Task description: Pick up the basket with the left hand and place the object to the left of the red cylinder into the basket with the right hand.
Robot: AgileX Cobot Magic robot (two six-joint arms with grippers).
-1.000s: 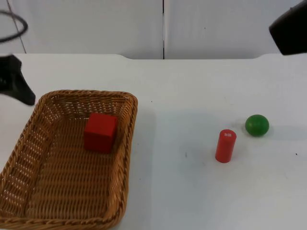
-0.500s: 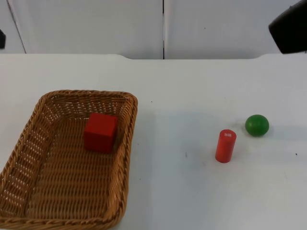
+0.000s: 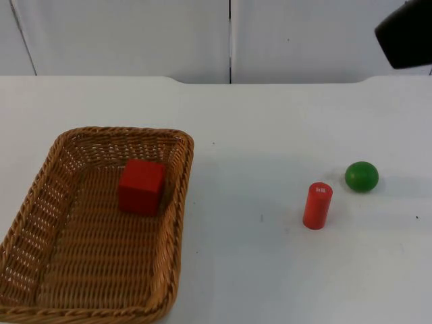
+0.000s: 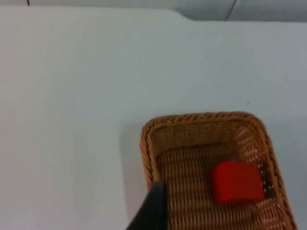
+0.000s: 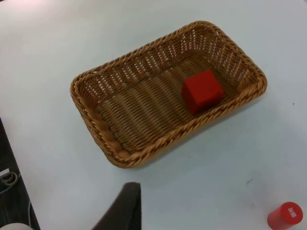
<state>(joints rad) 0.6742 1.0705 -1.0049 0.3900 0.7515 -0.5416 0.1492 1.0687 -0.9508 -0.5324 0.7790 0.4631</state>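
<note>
A brown wicker basket (image 3: 177, 202) rests on the white table at the left, with a red cube (image 3: 142, 186) lying inside it near its far end. The red cylinder (image 3: 317, 205) stands upright at the right, and a green ball (image 3: 362, 176) sits just right of it and a little farther back. My left gripper (image 4: 152, 210) hovers high above the table off the basket's (image 4: 149, 143) far left corner, away from the cube (image 4: 237, 182). My right gripper (image 5: 123, 207) hangs high over the table, looking across at the basket (image 5: 96, 122), the cube (image 5: 202, 90) and the cylinder (image 5: 285, 215).
The black right arm (image 3: 405, 34) reaches in at the upper right of the top view. Bare white table lies between the basket and the cylinder. The grey partition wall closes off the table's far edge.
The left arm has pulled back out of the top view at the left edge. The right arm has shifted slightly. Basket, cube, cylinder and ball have stayed put.
</note>
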